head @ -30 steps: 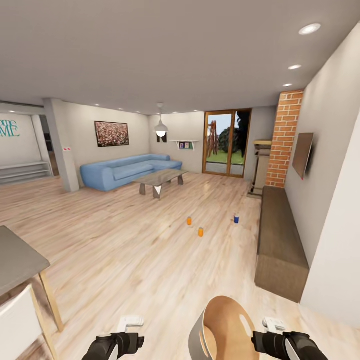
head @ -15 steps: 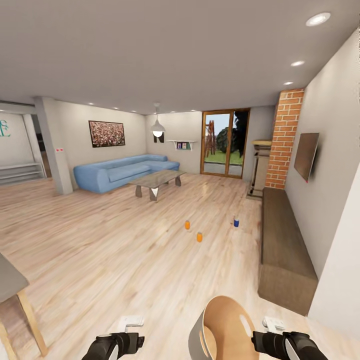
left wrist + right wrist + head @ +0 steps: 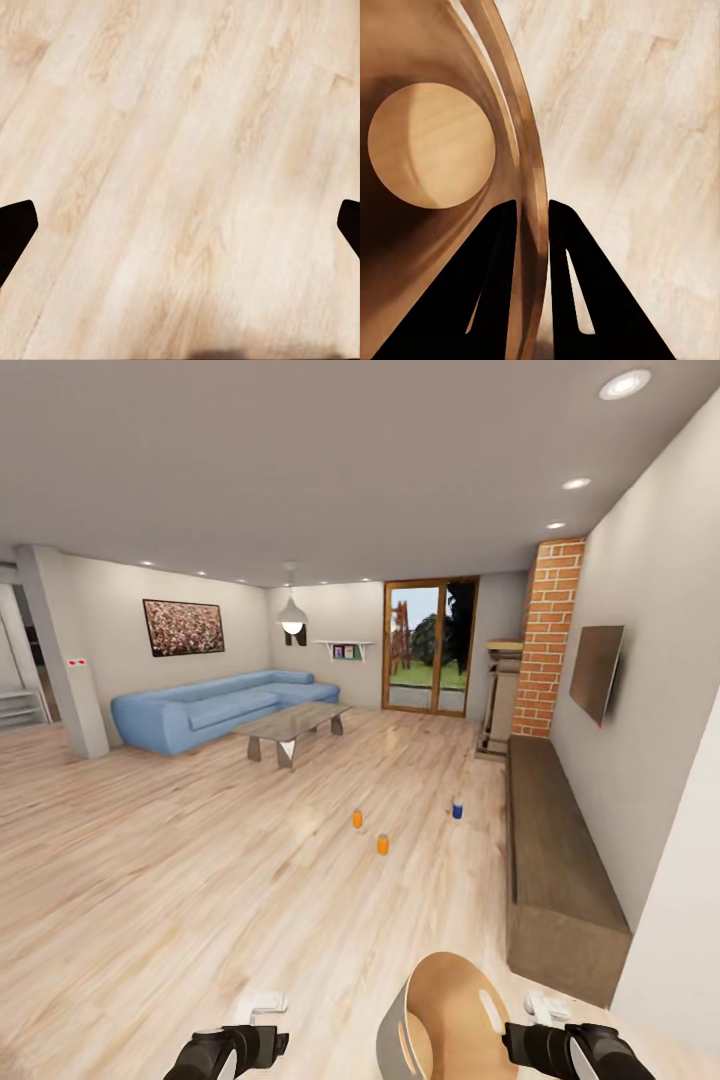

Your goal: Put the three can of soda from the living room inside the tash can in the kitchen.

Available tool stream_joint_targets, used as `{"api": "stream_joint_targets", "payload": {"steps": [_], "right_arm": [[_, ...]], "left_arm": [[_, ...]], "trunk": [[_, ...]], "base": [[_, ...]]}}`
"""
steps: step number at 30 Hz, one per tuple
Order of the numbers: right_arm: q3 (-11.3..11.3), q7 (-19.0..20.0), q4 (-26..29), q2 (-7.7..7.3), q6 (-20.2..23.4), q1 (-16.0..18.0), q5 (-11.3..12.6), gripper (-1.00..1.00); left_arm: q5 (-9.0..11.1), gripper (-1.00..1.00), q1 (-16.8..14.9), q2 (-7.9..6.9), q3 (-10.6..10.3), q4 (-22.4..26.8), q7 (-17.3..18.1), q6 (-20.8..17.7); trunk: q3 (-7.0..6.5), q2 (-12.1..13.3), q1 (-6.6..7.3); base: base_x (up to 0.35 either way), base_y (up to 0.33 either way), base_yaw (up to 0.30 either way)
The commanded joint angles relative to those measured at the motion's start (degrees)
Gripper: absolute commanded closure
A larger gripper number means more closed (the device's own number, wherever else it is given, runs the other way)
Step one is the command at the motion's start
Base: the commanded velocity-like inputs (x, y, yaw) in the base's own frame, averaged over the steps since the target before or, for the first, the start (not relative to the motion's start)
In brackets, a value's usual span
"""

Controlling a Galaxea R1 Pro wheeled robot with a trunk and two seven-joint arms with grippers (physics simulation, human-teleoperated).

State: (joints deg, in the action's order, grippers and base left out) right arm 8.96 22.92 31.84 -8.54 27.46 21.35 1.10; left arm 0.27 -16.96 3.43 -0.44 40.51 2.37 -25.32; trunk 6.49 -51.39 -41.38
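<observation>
Three cans of soda stand on the light wood floor of the living room, well ahead of me: an orange can, a second orange can and a dark blue can. The trash can hangs tilted at the lower edge of the head view, its tan inside facing me. My right gripper is shut on its rim; in the right wrist view the fingers pinch the bin wall. My left gripper is open, with only floor between its fingertips.
A long low dark-wood cabinet runs along the right wall under the TV, with a brick column behind it. A white wall corner is close on my right. The blue sofa and coffee table stand beyond the cans.
The whole view has shifted: the camera has moved on into the living room, and the grey table at the left has left the picture. Both grippers and the bin hold the same pose.
</observation>
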Motion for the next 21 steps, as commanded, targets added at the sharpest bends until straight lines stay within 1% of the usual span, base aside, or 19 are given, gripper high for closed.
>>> {"api": "stream_joint_targets", "payload": {"steps": [1,5,10,21], "right_arm": [[0.10,0.29,0.06,0.01,0.22,0.03,1.08,1.00],[0.11,0.32,0.06,0.01,0.22,0.05,1.09,1.00],[0.13,0.31,0.06,0.01,0.22,0.03,1.10,1.00],[0.10,0.29,0.06,0.01,0.22,0.04,1.10,1.00]], "left_arm": [[0.00,-1.00,0.00,0.00,0.00,0.00,0.00,0.00],[0.01,-1.00,0.00,0.00,0.00,0.00,-0.01,0.00],[0.00,-1.00,0.00,0.01,0.00,0.01,-0.03,0.00],[-0.01,-1.00,0.00,0.06,0.00,-0.08,-0.03,0.00]], "trunk": [[-0.01,-0.01,0.00],[-0.01,-0.01,0.00],[-0.01,-0.01,0.00],[-0.01,-0.01,0.00]], "base": [[0.343,0.000,-0.010],[0.343,0.013,-0.005],[0.343,0.080,-0.033],[0.333,0.142,-0.071]]}}
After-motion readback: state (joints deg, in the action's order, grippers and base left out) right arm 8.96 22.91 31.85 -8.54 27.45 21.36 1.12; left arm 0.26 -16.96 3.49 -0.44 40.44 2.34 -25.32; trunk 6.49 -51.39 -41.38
